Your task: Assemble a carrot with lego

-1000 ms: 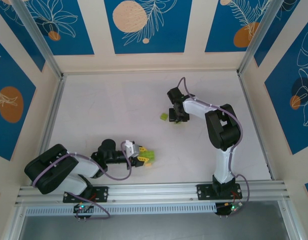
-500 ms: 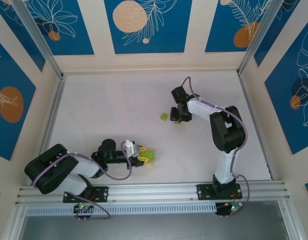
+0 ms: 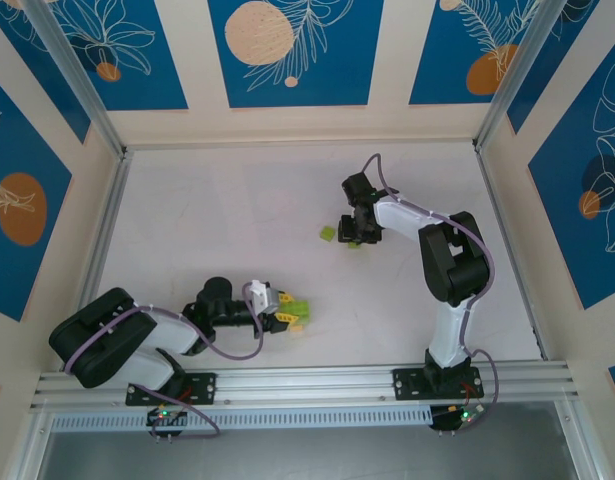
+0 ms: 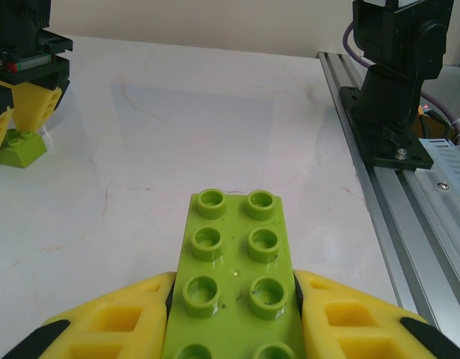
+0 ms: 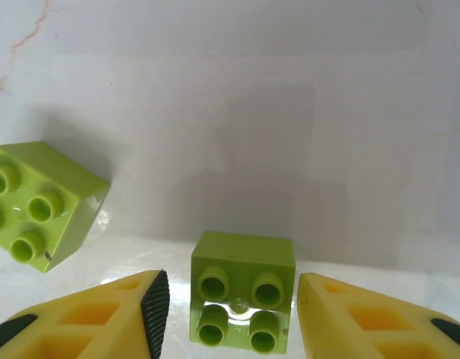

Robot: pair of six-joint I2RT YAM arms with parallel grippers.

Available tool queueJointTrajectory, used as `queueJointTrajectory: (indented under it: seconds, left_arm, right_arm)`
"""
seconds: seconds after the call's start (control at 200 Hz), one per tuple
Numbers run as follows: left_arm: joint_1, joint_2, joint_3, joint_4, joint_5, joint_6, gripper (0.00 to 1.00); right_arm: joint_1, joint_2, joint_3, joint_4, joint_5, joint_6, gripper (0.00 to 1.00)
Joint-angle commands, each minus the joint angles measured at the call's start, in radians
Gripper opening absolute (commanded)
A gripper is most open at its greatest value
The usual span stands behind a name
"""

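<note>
Left claw [image 3: 284, 318] first: clamped tight on a long lime-green brick [image 4: 233, 254], two studs wide (studs facing the wrist camera), held up over the near-left of the white surface [image 3: 237, 200]. Over to the middle: a loose square lime-green brick [image 3: 327, 233], lying free. Just right of it, right claw [image 3: 355, 236], parted, yellow fingers [image 5: 102, 318] either side of a second square brick [image 5: 242, 292] on the surface, daylight on both flanks, gripping nothing.

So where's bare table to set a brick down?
Far-left table, between the side rail and the loose square brick, is bare; so is the near strip between left gripper and right arm base. Crowded around right gripper.
</note>
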Motion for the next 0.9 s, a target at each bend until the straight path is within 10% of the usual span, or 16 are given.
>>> queueJointTrajectory:
  seconds: [0.0, 0.895]
  left_arm:
    - [0.005, 0.018, 0.017, -0.022, 0.020, 0.018, 0.24]
    - [0.004, 0.019, 0.021, -0.029, 0.013, 0.016, 0.23]
  right_arm:
    - [-0.006, 0.020, 0.005, -0.003, -0.025, -0.011, 0.50]
    - [-0.007, 0.031, -0.008, -0.011, -0.012, -0.009, 0.44]
